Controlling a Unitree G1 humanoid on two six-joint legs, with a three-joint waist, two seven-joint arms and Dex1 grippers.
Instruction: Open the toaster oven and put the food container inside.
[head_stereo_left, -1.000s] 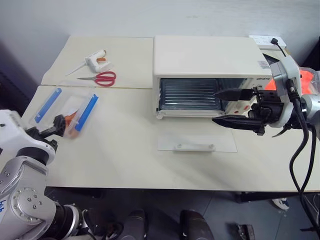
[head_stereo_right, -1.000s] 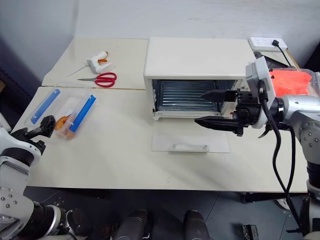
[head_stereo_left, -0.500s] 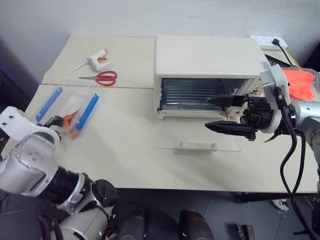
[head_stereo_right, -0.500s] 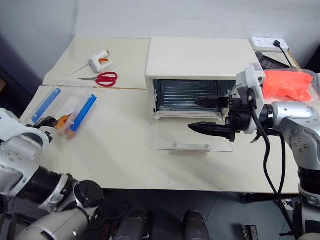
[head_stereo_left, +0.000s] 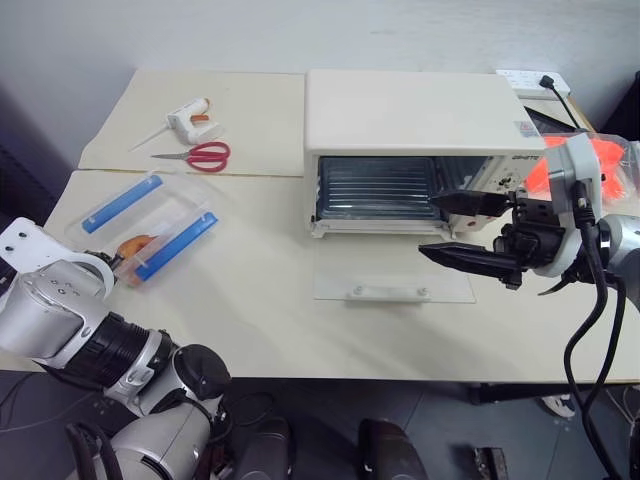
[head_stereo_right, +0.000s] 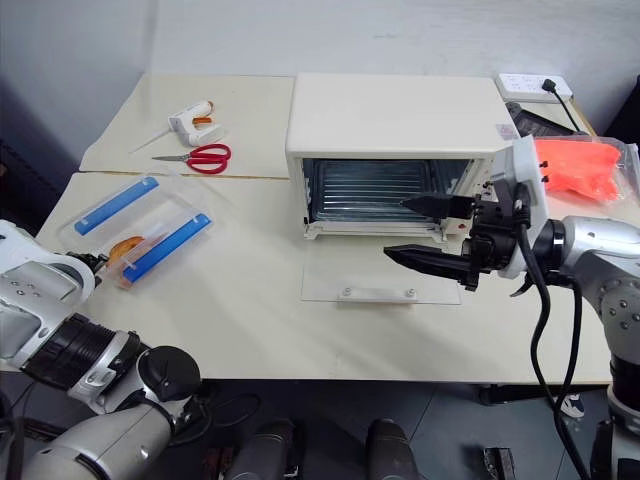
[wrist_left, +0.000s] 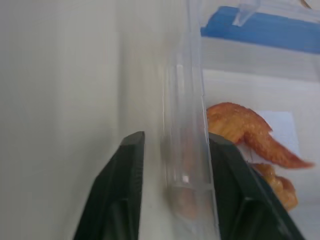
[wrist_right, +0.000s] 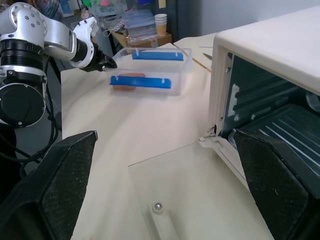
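1. Hard to make out from the head views: left gripper (head_stereo_right: 88, 262) tucked behind its own wrist at the near-left corner of the food container (head_stereo_left: 148, 224); fingers barely visible there.
2. Made plain by the left wrist view: two black fingers (wrist_left: 122, 192) either side of the container's clear end wall, not closed on it, orange food just past the wall.
3. Seen from the right wrist view: the container well apart from the toaster oven (wrist_right: 270, 85), the other arm at its far end, blue clip strips along both long sides.
4. Toaster oven (head_stereo_left: 410, 130) open, glass door (head_stereo_left: 392, 277) flat on the table (head_stereo_left: 260, 310), rack bare inside.
5. Right gripper (head_stereo_left: 445, 227) held level before the oven mouth, pointing left, fingers spread wide, empty.
6. Behind the container: red scissors (head_stereo_left: 195, 154) and a glue gun (head_stereo_left: 184, 115). Orange bag (head_stereo_left: 605, 165) partly hidden behind the right arm.
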